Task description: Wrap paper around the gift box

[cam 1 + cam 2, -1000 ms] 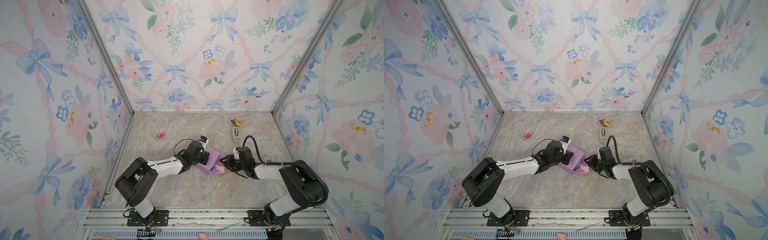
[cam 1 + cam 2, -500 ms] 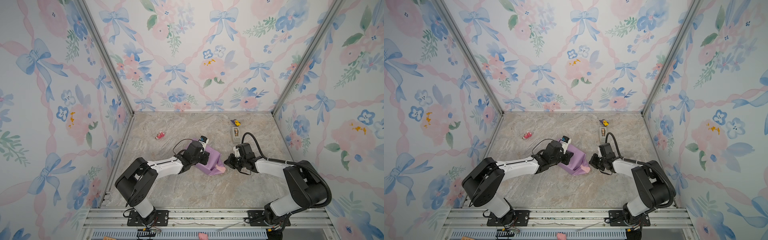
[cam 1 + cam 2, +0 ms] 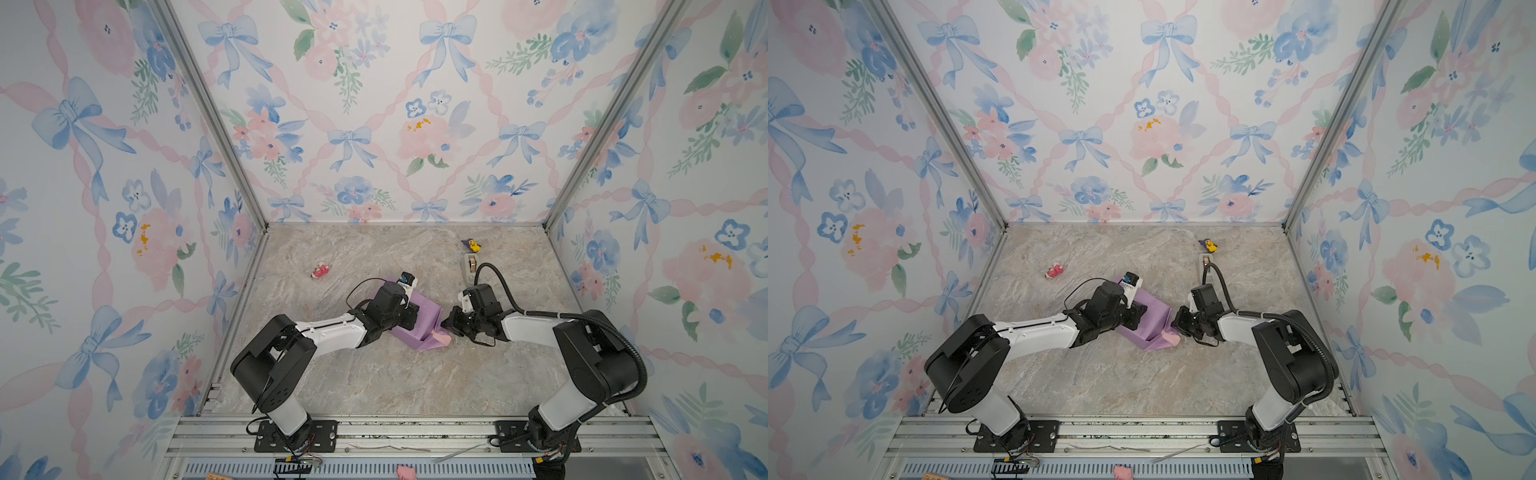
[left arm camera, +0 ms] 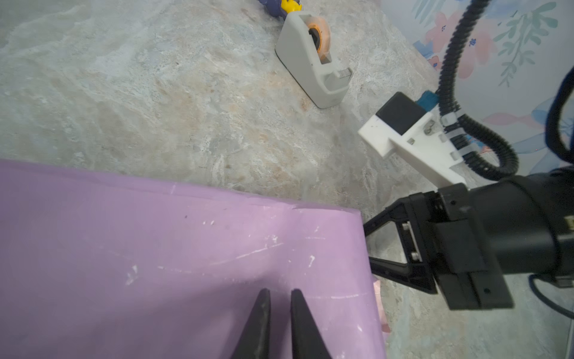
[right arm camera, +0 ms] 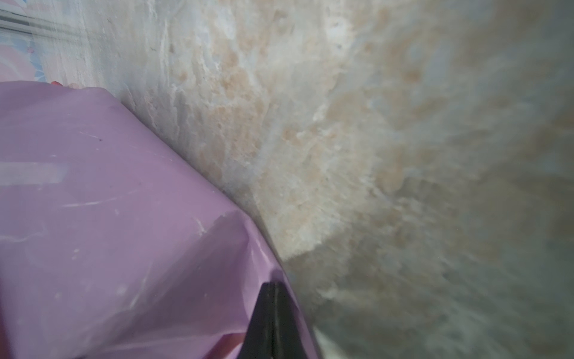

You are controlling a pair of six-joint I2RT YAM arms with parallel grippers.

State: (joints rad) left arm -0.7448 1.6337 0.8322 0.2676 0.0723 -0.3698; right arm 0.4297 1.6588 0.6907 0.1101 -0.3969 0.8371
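The gift box cannot be seen: it sits under the paper (image 3: 423,315), a lilac parcel near the middle of the counter (image 3: 374,382), skewed to the counter's edges so that one corner points at the right arm. The left gripper (image 4: 279,293) reaches over the parcel from its own side. Its fingers (image 4: 261,317) stand a narrow slit apart with nothing between them, and their tips are down on the parcel's top face, which looks like pinning it in place. The right gripper (image 5: 273,289) is at the parcel's right-hand corner with its fingers clenched together. The tips lie against a creased fold of paper, but whether any paper is caught between them cannot be told. What the next move seems to turn on is the pink flap (image 3: 441,338). This is the paper's pale underside, sticking out loose at the parcel's end. It lies just beside the right fingers, on the side toward the robot's base, while the left fingers are across the parcel from it. The right arm is therefore the nearer one to tuck that end in while the left holds the parcel down. The tape dispenser (image 3: 470,266) stands well apart toward the back wall, also on the right arm's side
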